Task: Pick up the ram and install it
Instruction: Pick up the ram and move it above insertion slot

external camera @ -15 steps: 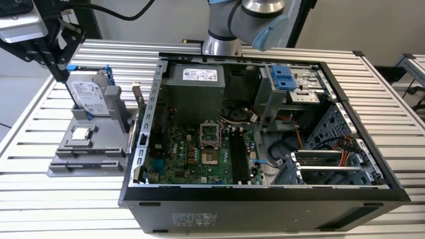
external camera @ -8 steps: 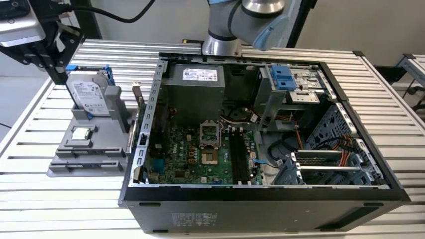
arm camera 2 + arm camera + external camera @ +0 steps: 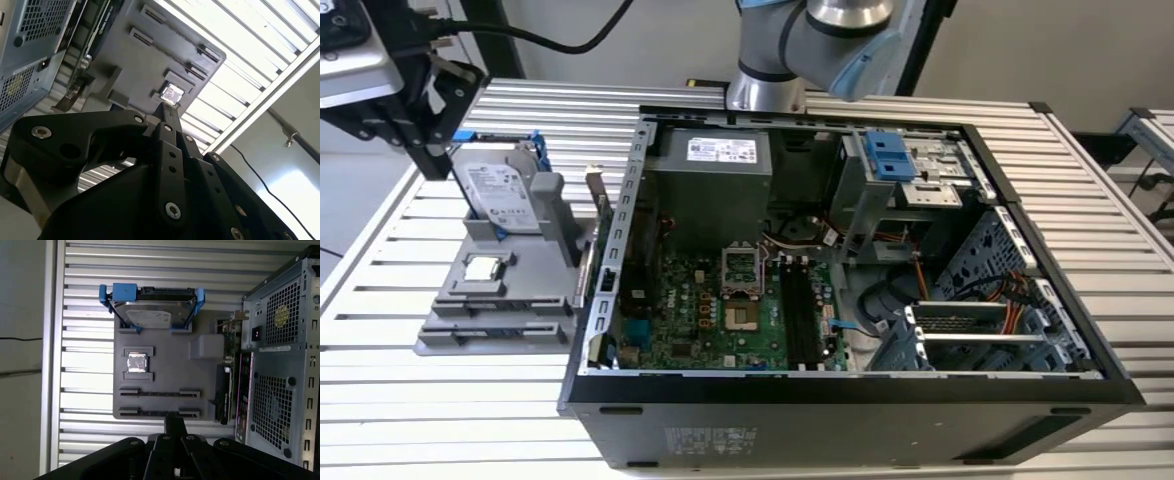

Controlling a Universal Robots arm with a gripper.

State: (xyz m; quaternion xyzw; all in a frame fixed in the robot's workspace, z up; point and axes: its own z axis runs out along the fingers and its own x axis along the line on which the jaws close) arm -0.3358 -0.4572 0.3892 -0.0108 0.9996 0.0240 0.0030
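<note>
- Tool (image 3: 175, 423) of mine, black, hangs clenched high over the slatted metal surface (image 3: 85, 290), tips pressed together.
- Thin dark ram (image 3: 160, 393) seems to stand edge-up in the grey plastic tray (image 3: 200, 375), beside a small square silver chip (image 3: 136, 362).

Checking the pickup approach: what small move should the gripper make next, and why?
Probably open the gripper first: in both wrist views its fingers meet in one dark tip with nothing visibly between them, and it hangs above the grey holder's long slots near the processor chip. Whether the ram stands in a slot is unclear.
</note>
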